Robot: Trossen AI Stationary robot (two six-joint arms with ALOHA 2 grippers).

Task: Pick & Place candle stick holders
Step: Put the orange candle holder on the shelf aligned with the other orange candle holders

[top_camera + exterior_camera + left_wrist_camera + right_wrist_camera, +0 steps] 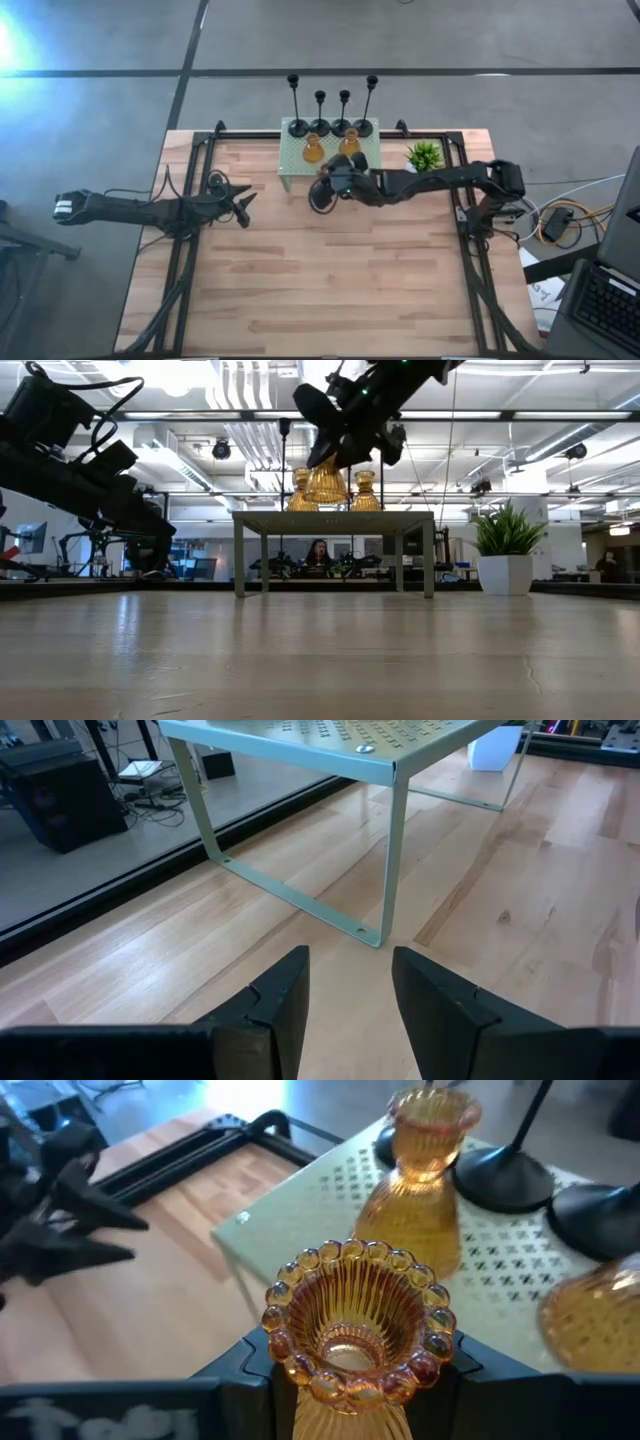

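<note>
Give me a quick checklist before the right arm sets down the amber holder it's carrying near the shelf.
1. Hold: right claw is shut on the amber glass holder, upright, rim showing whole. Ok.
2. Height: in the low view the held holder hangs above the green shelf. Ok.
3. Neighbours: two other amber holders stand on the shelf close by; the free spot's width is unclear. Cannot tell.
4. Black holders stand upright in a row at the shelf's back edge. Ok.
5. Left claw is open, low over the table beside the shelf, apart from the right arm. Ok.
6. Potted plant stands off to the side. Ok.
</note>
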